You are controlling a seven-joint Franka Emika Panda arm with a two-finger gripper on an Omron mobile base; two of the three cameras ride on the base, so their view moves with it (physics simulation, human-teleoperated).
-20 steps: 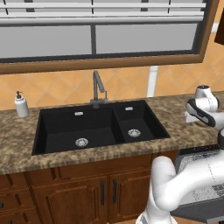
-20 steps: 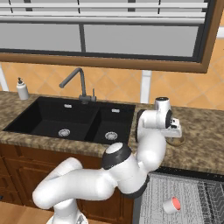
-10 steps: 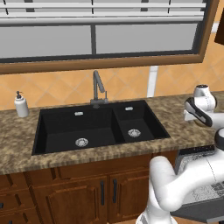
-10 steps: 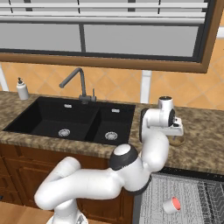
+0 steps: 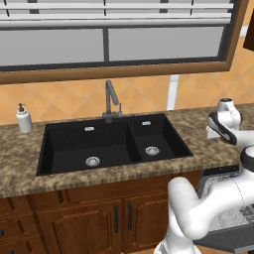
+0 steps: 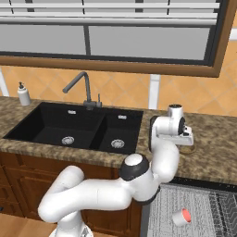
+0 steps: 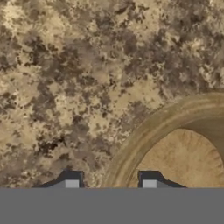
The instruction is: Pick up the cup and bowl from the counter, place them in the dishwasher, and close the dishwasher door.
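My gripper [image 7: 110,183] points straight down at the speckled granite counter [image 7: 65,65], to the right of the sink. The tan-brown bowl [image 7: 183,162] lies at the lower right of the hand view. Its rim runs up between my two fingertips, one outside the bowl and one over its inner wall. A gap still shows beside the rim, so the jaws stand open around it. From the right base view the hand [image 6: 180,132] hangs low over the counter [image 6: 213,143]. The whitish cup [image 6: 181,216] with its red inside lies on its side on the dishwasher's grey wire rack [image 6: 203,203]. The dishwasher door [image 5: 225,240] is folded down.
The black double sink [image 5: 109,144] with its faucet [image 5: 111,101] lies left of the hand. A white soap pump bottle [image 5: 23,119] stands at the far left of the counter. Wooden cabinets [image 5: 89,218] run below, and a window spans the wall behind.
The hand has shifted only slightly over the counter at the right of the sink. The cup in the rack has not moved.
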